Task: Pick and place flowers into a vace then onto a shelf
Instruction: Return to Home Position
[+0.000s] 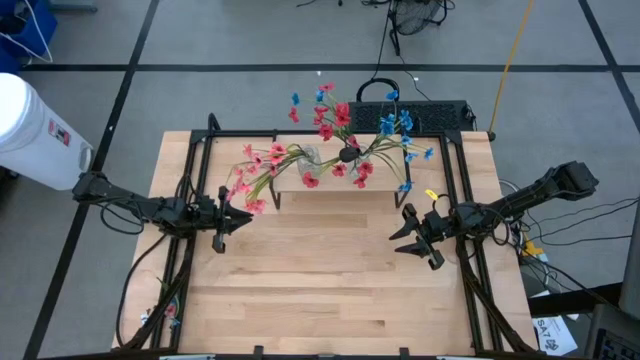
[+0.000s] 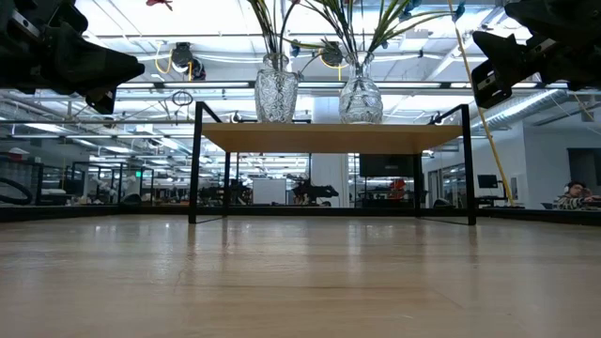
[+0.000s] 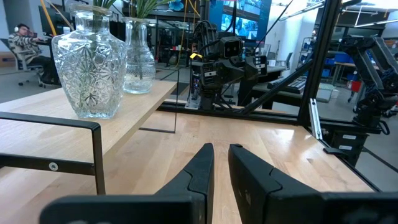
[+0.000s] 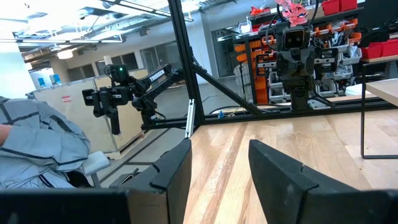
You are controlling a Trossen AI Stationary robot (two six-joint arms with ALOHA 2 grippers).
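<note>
Two glass vases, both patterned, stand on the light-wood shelf at the table's far middle. The flowers are in them: pink sprays lean left, red ones toward the far edge, blue ones right. My left gripper hovers left of the shelf's near edge, pointing level toward the table's middle, open by a narrow gap with nothing in it. My right gripper hovers right of the shelf, open and empty.
A black metal frame runs round the tabletop. A keyboard lies beyond the far edge and a white cylinder stands off the left. A person's grey sleeve shows beyond the table's near side. Bare wood lies between and before the grippers.
</note>
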